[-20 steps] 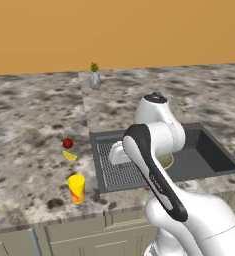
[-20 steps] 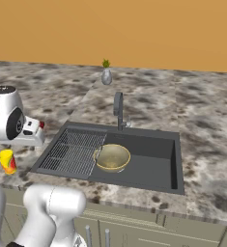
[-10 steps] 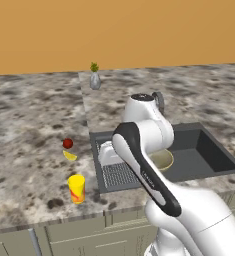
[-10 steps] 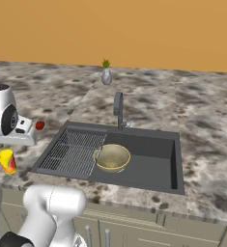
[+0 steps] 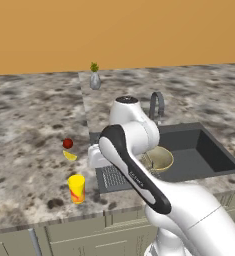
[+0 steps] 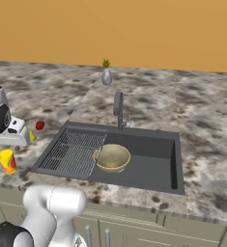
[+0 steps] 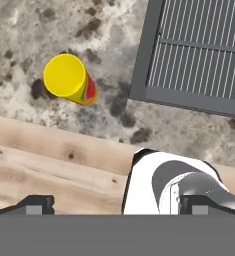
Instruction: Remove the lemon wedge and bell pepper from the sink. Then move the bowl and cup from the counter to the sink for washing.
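- My jaws stand wide and hold nothing; in the hand view the two dark tips sit far apart at the bottom edge.
- Over the last second I have swung my hand away from the sink and out toward the left part of the worktop. In the left base view my hand now hangs just past the sink's left edge, where a second ago it sat over the drainboard.
- The cup stands upright ahead of my jaws and a little to one side in the hand view, apart from the tips, with nothing touching it. It is on the worktop near the front edge, just beside the corner of the ribbed drainboard.
- Farther out from my jaws, beyond the cup, the lemon wedge and the bell pepper lie close together on the worktop, outside the sink. I judge that first half of the task done.
- The bowl sits away on the other side of my jaws, down in the basin beside the drainboard. It has not moved in the last second, so I take it as placed.
- That leaves the cup alone. I judge my swing as the approach to it: I need to bring the jaws down around it, close, and carry it across to the sink.
- It is tall and narrow, so a nudge from one tip could topple it toward the worktop's edge.
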### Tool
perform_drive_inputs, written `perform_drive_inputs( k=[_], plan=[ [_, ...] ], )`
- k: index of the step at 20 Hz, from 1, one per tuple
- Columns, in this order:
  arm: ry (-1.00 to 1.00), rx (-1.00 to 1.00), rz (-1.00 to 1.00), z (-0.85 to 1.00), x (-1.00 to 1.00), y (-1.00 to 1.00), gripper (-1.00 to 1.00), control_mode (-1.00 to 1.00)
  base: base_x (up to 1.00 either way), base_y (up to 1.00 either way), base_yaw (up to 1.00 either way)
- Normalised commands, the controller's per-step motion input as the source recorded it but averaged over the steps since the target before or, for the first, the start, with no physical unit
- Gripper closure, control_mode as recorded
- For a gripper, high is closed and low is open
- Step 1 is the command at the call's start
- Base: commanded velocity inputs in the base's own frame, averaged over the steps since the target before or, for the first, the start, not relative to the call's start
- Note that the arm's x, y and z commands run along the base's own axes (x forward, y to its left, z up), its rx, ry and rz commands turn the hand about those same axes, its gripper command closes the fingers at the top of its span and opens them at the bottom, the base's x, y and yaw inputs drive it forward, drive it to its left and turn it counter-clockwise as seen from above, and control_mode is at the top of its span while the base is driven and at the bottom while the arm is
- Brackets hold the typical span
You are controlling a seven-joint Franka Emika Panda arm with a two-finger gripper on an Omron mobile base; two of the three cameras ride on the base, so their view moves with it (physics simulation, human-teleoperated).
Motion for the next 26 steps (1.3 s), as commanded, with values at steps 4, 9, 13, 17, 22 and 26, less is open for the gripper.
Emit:
perform_drive_inputs(
  k=[4, 9, 13, 17, 22, 26],
  plan=[
    [-0.03, -0.08, 0.0, -0.15, 0.0, 0.22, -1.0, -1.0, 0.0, 0.0, 0.0],
    [0.0, -0.05, 0.0, -0.15, 0.04, 0.16, -1.0, -1.0, 0.0, 0.0, 0.0],
    [0.0, -0.01, -0.01, -0.1, 0.13, 0.08, -1.0, -1.0, 0.0, 0.0, 0.0],
    [0.0, 0.0, -0.01, -0.06, 0.14, 0.06, -1.0, -1.0, 0.0, 0.0, 0.0],
    [0.0, 0.0, -0.01, -0.07, 0.15, 0.09, -1.0, -1.0, 0.0, 0.0, 0.0],
    [-0.01, 0.0, -0.01, -0.08, 0.08, 0.12, -1.0, -1.0, 0.0, 0.0, 0.0]
  ],
)
